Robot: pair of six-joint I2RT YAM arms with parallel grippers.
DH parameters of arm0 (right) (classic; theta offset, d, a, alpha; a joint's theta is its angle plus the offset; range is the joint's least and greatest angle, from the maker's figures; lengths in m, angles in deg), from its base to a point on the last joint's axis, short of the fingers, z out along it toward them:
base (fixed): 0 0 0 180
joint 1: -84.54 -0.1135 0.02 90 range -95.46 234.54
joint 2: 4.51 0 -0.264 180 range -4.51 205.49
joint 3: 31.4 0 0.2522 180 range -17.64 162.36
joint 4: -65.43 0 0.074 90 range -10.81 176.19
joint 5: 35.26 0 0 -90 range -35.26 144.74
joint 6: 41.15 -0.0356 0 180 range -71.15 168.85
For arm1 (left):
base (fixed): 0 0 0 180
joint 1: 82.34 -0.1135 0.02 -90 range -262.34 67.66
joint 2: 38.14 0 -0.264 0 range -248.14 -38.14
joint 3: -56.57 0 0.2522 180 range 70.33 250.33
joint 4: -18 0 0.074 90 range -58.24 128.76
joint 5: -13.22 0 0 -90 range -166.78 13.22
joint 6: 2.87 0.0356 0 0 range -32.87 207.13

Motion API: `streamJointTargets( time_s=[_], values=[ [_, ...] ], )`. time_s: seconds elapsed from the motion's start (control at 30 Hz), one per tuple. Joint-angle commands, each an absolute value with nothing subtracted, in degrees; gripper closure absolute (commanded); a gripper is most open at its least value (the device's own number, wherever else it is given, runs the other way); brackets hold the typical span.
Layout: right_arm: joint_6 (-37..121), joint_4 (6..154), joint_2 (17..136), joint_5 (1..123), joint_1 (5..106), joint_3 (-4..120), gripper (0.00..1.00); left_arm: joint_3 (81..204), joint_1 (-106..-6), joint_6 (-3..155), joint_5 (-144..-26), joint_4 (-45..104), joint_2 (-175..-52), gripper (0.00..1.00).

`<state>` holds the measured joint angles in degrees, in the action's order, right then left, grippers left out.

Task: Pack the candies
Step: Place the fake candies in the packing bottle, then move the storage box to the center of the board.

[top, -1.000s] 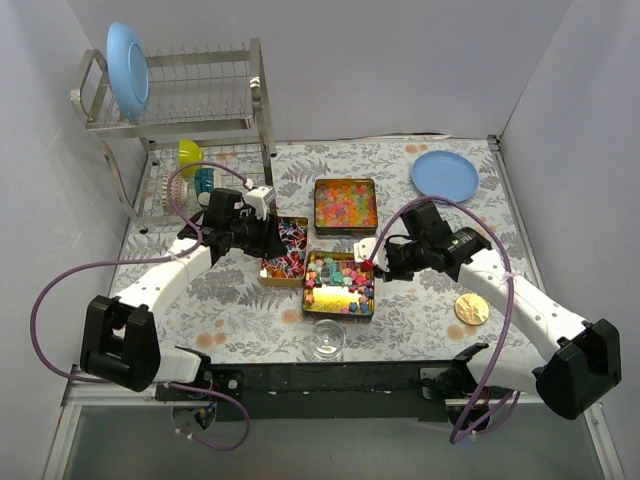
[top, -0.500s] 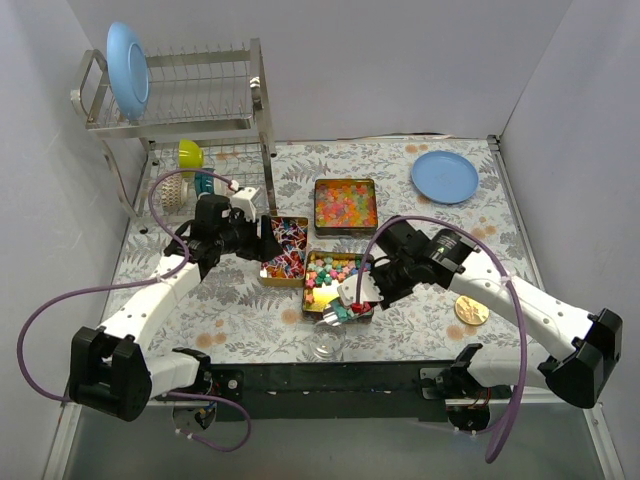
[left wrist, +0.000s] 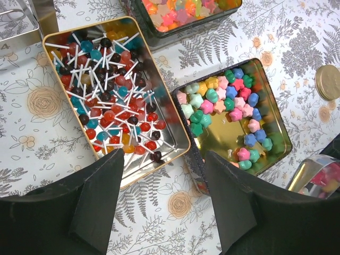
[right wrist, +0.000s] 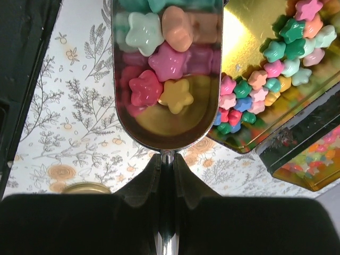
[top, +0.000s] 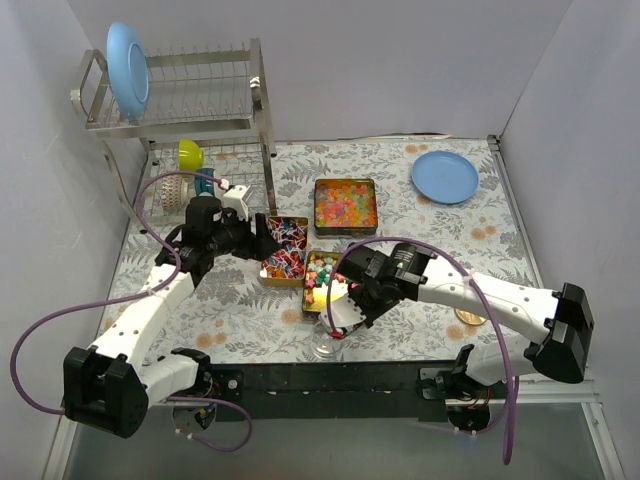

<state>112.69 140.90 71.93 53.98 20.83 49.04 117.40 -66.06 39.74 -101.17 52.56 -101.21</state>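
Currently we log the right pincer [right wrist: 167, 159] clamped on the handle of a metal scoop [right wrist: 197, 118], which carries pink, green, yellow and peach star-shaped candies [right wrist: 159, 58] above the counter [right wrist: 79, 106], beside the gold tin [right wrist: 249, 37] with more of them and near the glass jar [top: 327, 343]. We see the left pincer [left wrist: 164, 156] spread apart over the lollipop tin [left wrist: 176, 142].

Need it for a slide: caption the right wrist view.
Right pincer holds a scoop of star-shaped candies beside the gold tin.
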Motion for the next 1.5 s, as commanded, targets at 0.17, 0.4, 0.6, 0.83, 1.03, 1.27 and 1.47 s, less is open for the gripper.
streamJointTargets(
  time_s=[0.17,0.4,0.6,0.83,1.03,1.27,1.47],
  values=[
    [108.1,149.5,78.7,38.8,13.6,60.2,0.99,118.2,-66.3,39.1,-101.1,51.7,-100.0,0.38],
    [108.2,152.1,79.2,34.9,10.6,59.8,0.99,119.8,-66.3,38.2,-102.4,51.5,-104.1,0.40],
    [106.8,152.7,78.5,34.0,10.4,60.7,0.99,120.3,-66.3,37.2,-103.0,50.2,-106.2,0.41],
    [99.2,149.9,74.5,33.6,14.0,63.2,0.99,119.7,-63.3,36.1,-102.6,49.2,-109.9,0.46],
    [96.1,145.4,71.6,39.0,33.6,65.2,0.99,121.1,-59.2,34.7,-100.2,48.7,-114.9,0.49],
    [93.7,144.0,70.0,41.0,39.7,64.2,0.99,123.2,-53.7,35.5,-90.9,48.6,-121.6,0.54],
    [93.2,143.4,70.5,43.0,44.4,65.4,0.99,127.6,-51.6,35.1,-90.7,49.4,-128.7,0.55]
  ],
)
